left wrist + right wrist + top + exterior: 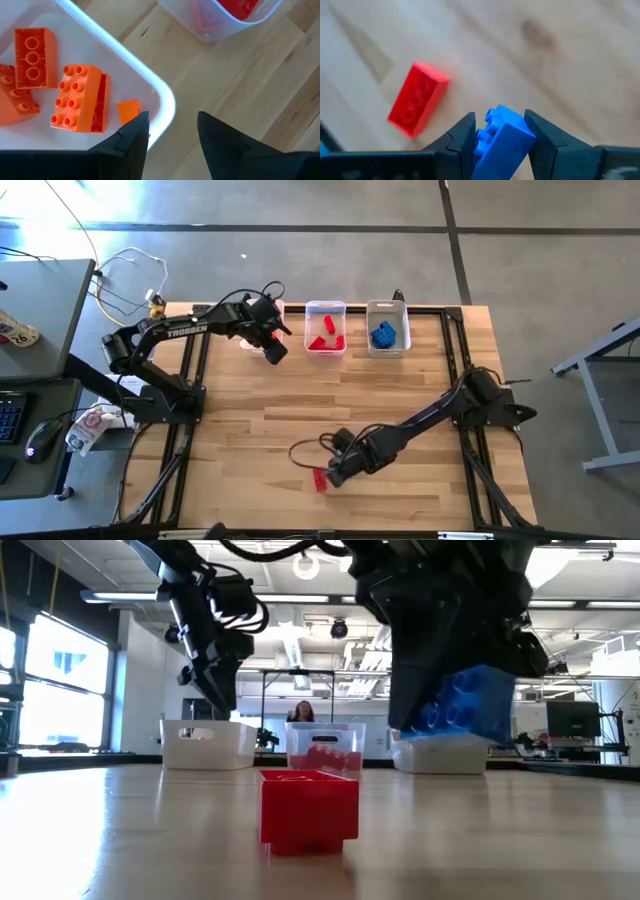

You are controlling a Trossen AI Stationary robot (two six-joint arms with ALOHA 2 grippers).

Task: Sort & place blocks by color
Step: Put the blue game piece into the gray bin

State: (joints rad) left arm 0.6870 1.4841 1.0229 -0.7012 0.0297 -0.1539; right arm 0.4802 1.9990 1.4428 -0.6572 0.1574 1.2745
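Observation:
A red block lies flat on the table near its near edge. My right gripper hovers just beside it, shut on a blue block. My left gripper is open and holds nothing. It hangs over the near rim of the left bin, which holds several orange blocks. The middle bin holds red blocks, and the right bin holds blue blocks. My right gripper pinches the blue block between its two fingers, which press on its studded top and its underside. The fingers come from above, pointing down. The block is tilted and lifted clear of the table, with its studded face showing beyond the fingers.
The three translucent bins stand in a row along the table's far edge. A dark cable loops above the wood near my right gripper. Bare wood spreads between the bins and the red block. A person shows far behind the table.

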